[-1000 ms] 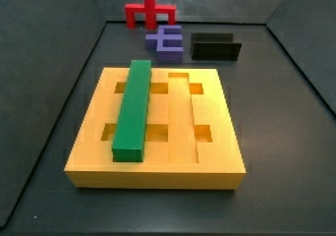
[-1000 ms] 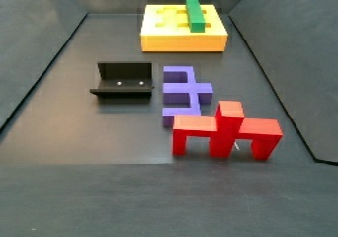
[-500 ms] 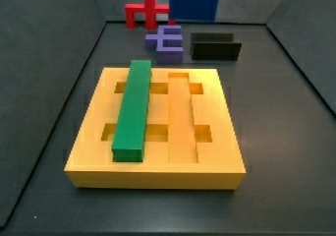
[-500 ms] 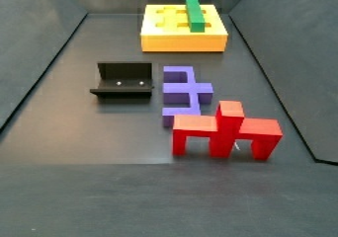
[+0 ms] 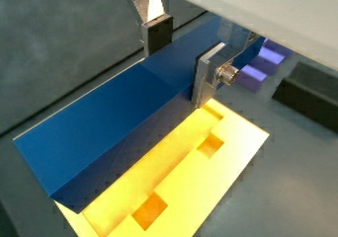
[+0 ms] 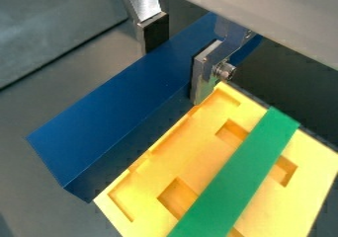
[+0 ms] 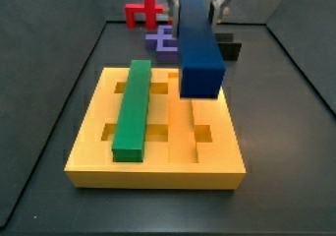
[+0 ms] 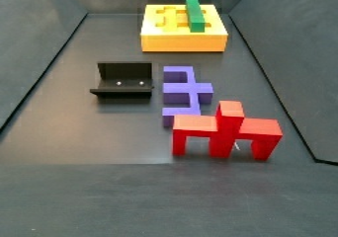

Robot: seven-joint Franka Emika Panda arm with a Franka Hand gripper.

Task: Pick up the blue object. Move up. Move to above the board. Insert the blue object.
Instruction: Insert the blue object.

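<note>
1. One blue object (image 7: 197, 48) is seen clamped between the silver fingers (image 5: 211, 71) of the hand (image 5: 181, 45), high over the board (image 7: 217, 156); in a side view it hangs above the board's far half, clear of it.
2. Step judged: moving over the board, insertion still to come.
3. To do it well, the bar's long axis should be kept parallel to the grooves and centred over the free groove beside the green bar (image 7: 133, 107) before descent. A slow, level descent is advised, with release only once the bar is seated.
4. Count: one board near the desk's front edge, one green bar in it, one purple block (image 8: 185, 90), one red piece (image 8: 226, 130), one fixture (image 8: 123, 81).
</note>
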